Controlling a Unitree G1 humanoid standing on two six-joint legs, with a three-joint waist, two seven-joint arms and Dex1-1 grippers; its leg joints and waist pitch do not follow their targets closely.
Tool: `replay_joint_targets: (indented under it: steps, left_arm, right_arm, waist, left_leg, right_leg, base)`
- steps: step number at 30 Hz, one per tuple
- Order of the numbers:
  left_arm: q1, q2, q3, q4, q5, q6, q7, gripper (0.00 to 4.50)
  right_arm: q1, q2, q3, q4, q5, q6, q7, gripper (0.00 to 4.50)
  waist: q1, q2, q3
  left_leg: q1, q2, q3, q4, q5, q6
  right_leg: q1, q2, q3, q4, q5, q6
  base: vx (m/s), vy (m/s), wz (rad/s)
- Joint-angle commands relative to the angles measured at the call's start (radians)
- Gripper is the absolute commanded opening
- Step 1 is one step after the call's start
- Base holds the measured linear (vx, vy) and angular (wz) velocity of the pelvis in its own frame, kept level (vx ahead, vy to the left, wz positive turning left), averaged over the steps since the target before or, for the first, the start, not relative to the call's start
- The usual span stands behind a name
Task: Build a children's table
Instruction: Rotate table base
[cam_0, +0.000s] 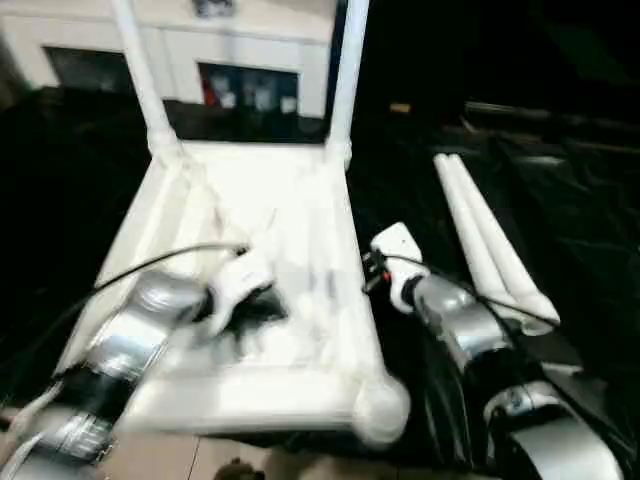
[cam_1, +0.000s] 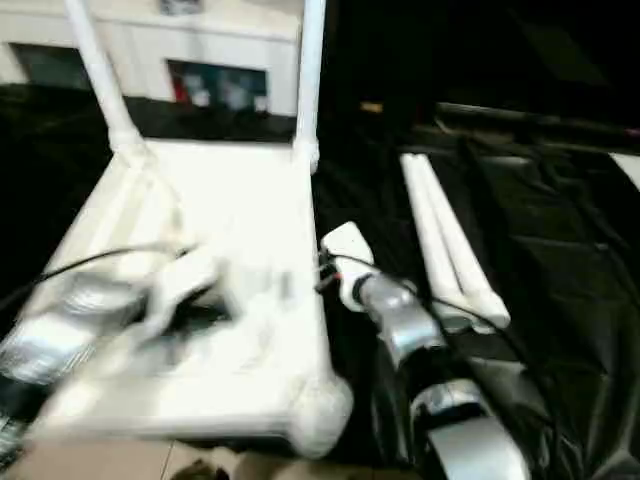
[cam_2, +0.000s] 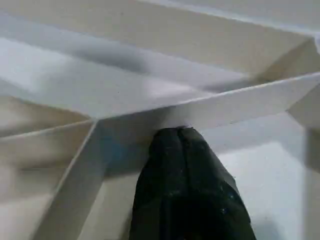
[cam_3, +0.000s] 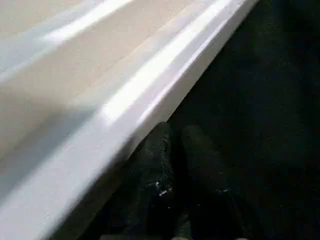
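The tabletop (cam_0: 290, 215) lies upside down on the black cloth (cam_0: 60, 200) with two legs (cam_0: 345, 70) fitted; two spare legs (cam_0: 485, 240) lie beside it. My left gripper (cam_2: 185, 131), closed and empty, presses a rib; my right gripper (cam_3: 177, 137) (nearly closed, empty) sits at the rim. Pushing unevenly could slide the top.

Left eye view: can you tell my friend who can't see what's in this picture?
A white table top lies upside down on a black cloth, with two legs standing up from its far corners. Two more legs lie on the cloth to its right. The robot's left arm reaches over the top; its right arm is beside its edge.
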Motion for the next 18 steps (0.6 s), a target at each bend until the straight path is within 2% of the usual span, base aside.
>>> replay_joint_targets:
  steps: [1, 2, 3, 5, 6, 7, 9, 11, 12, 13, 14, 15, 17, 18]
  left_arm:
    - [-0.063, -0.004, -0.001, 0.067, 0.045, -0.047, 0.116, 0.0]
    - [-0.067, -0.005, -0.001, 0.075, 0.048, -0.05, 0.122, 0.0]
    - [-0.097, -0.01, 0.004, 0.129, 0.062, -0.064, 0.165, 0.0]
    - [-0.108, -0.014, 0.008, 0.15, 0.066, -0.068, 0.183, 0.0]
    - [-0.147, -0.036, 0.029, 0.233, 0.075, -0.096, 0.255, 0.0]
    - [-0.148, -0.036, 0.029, 0.234, 0.075, -0.097, 0.256, 0.0]
    - [-0.201, -0.072, 0.053, 0.374, 0.09, -0.167, 0.367, 0.0]
    - [-0.208, -0.076, 0.053, 0.396, 0.093, -0.177, 0.383, 0.0]
    - [-0.211, -0.083, 0.055, 0.412, 0.091, -0.198, 0.397, 0.0]
    - [-0.212, -0.085, 0.056, 0.416, 0.089, -0.204, 0.4, 0.0]
    - [-0.208, -0.087, 0.062, 0.406, 0.079, -0.212, 0.391, 0.0]
    - [-0.205, -0.087, 0.066, 0.397, 0.072, -0.215, 0.383, 0.0]
    - [-0.178, -0.077, 0.09, 0.315, 0.045, -0.229, 0.36, 0.0]
    - [-0.17, -0.072, 0.094, 0.29, 0.039, -0.238, 0.349, 0.0]
  right_arm:
    - [-0.005, 0.002, 0.01, -0.05, 0.003, -0.016, 0.018, 0.1]
    - [-0.004, -0.001, 0.008, -0.055, 0.003, -0.015, 0.017, 0.09]
    - [0.003, -0.015, -0.005, -0.096, 0.008, -0.005, 0.012, 0.04]
    - [0.007, -0.021, -0.011, -0.113, 0.01, 0.0, 0.008, 0.04]
    - [0.021, -0.041, -0.031, -0.178, 0.006, 0.038, -0.026, 0.04]
    - [0.021, -0.041, -0.031, -0.178, 0.006, 0.038, -0.027, 0.04]
    - [0.04, -0.063, -0.063, -0.26, 0.005, 0.119, -0.063, 0.04]
    - [0.046, -0.067, -0.071, -0.285, 0.011, 0.151, -0.063, 0.04]
    - [0.06, -0.078, -0.086, -0.343, 0.017, 0.204, -0.067, 0.04]
    - [0.064, -0.081, -0.09, -0.356, 0.018, 0.214, -0.067, 0.04]
    - [0.075, -0.085, -0.105, -0.396, 0.035, 0.247, -0.066, 0.04]
    - [0.081, -0.087, -0.116, -0.42, 0.046, 0.266, -0.064, 0.22]
    - [0.093, -0.106, -0.15, -0.484, 0.041, 0.344, -0.106, 0.4]
    - [0.094, -0.11, -0.159, -0.494, 0.04, 0.363, -0.119, 0.42]
  waist:
    - [0.003, 0.013, -0.067]
    - [-0.001, 0.009, -0.069]
    - [-0.002, 0.011, -0.068]
    - [0.0, 0.01, -0.072]
    - [-0.001, 0.012, -0.07]
    - [0.0, 0.011, -0.07]
    - [0.008, 0.013, -0.075]
    - [0.008, 0.013, -0.076]
    - [0.009, 0.017, -0.075]
    - [0.008, 0.014, -0.076]
    - [0.008, 0.02, -0.076]
    - [0.01, 0.015, -0.077]
    - [0.009, 0.019, -0.075]
    - [0.008, 0.016, -0.074]
  left_leg:
    - [0.019, 0.038, -0.017, -0.072, -0.248, -0.036]
    - [0.012, 0.037, -0.019, -0.071, -0.228, -0.035]
    - [0.009, 0.035, -0.019, -0.071, -0.208, -0.03]
    - [0.014, 0.037, -0.018, -0.066, -0.199, -0.025]
    - [0.014, 0.037, -0.017, -0.066, -0.191, -0.021]
    - [0.016, 0.034, -0.015, -0.064, -0.186, -0.02]
    - [0.019, 0.036, -0.016, -0.061, -0.161, -0.015]
    - [0.016, 0.035, -0.017, -0.061, -0.158, -0.013]
    - [0.016, 0.035, -0.019, -0.062, -0.171, -0.013]
    - [0.016, 0.037, -0.019, -0.062, -0.172, -0.013]
    - [0.016, 0.036, -0.019, -0.062, -0.176, -0.017]
    - [0.017, 0.037, -0.017, -0.061, -0.177, -0.013]
    - [0.017, 0.038, -0.018, -0.061, -0.176, -0.015]
    - [0.017, 0.039, -0.018, -0.062, -0.176, -0.017]
  right_leg:
    - [0.047, -0.089, 0.056, -0.086, -0.237, -0.14]
    - [0.054, -0.09, 0.056, -0.08, -0.22, -0.137]
    - [0.053, -0.087, 0.054, -0.082, -0.205, -0.136]
    - [0.051, -0.09, 0.055, -0.078, -0.178, -0.146]
    - [0.048, -0.085, 0.054, -0.077, -0.158, -0.154]
    - [0.047, -0.08, 0.054, -0.078, -0.145, -0.15]
    - [0.049, -0.081, 0.054, -0.071, -0.077, -0.163]
    - [0.053, -0.082, 0.053, -0.067, -0.056, -0.166]
    - [0.054, -0.084, 0.053, -0.07, -0.064, -0.162]
    - [0.054, -0.085, 0.053, -0.07, -0.064, -0.162]
    - [0.054, -0.087, 0.053, -0.07, -0.069, -0.167]
    - [0.055, -0.089, 0.055, -0.072, -0.062, -0.17]
    - [0.054, -0.088, 0.054, -0.07, -0.058, -0.182]
    - [0.053, -0.089, 0.054, -0.071, -0.065, -0.186]
  base:
    - [0.0, 0.0, 0.0]
    - [0.0, 0.0, 0.0]
    - [0.0, 0.0, 0.0]
    - [0.0, 0.0, 0.0]
    - [0.0, 0.0, 0.0]
    - [0.0, 0.0, 0.0]
    - [0.0, 0.0, 0.0]
    - [0.0, 0.0, 0.0]
    - [0.0, 0.0, 0.0]
    - [0.0, 0.0, 0.0]
    - [0.0, 0.0, 0.0]
    - [0.0, 0.0, 0.0]
    - [0.0, 0.0, 0.0]
    - [0.0, 0.0, 0.0]
